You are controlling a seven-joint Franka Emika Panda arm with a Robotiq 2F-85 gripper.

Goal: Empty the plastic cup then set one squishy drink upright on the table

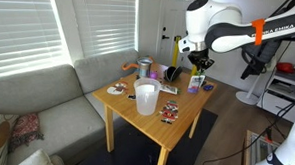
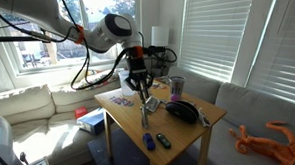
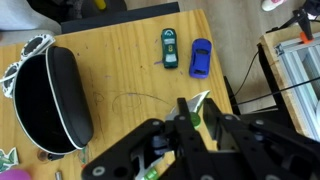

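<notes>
The plastic cup (image 1: 145, 96) stands upright near the front of the light-wood table (image 1: 176, 124) (image 2: 150, 112); it also shows in an exterior view. A small purple squishy drink (image 1: 194, 84) with a paler top stands near the table's far right edge. My gripper (image 1: 196, 62) hangs above it, over the table (image 2: 185, 134) in the facing view (image 2: 144, 87). In the wrist view the gripper (image 3: 197, 107) is opening around a small silvery packet with green marks (image 3: 192, 103). The cup is out of the wrist view.
A silvery-blue cylinder stands at the back. A black oval case (image 3: 60, 95) lies left of the gripper. A green toy (image 3: 170, 48) and a blue toy (image 3: 200, 58) lie near the table edge. Flat packets (image 1: 169, 111) lie about. A grey sofa (image 1: 46, 103) adjoins.
</notes>
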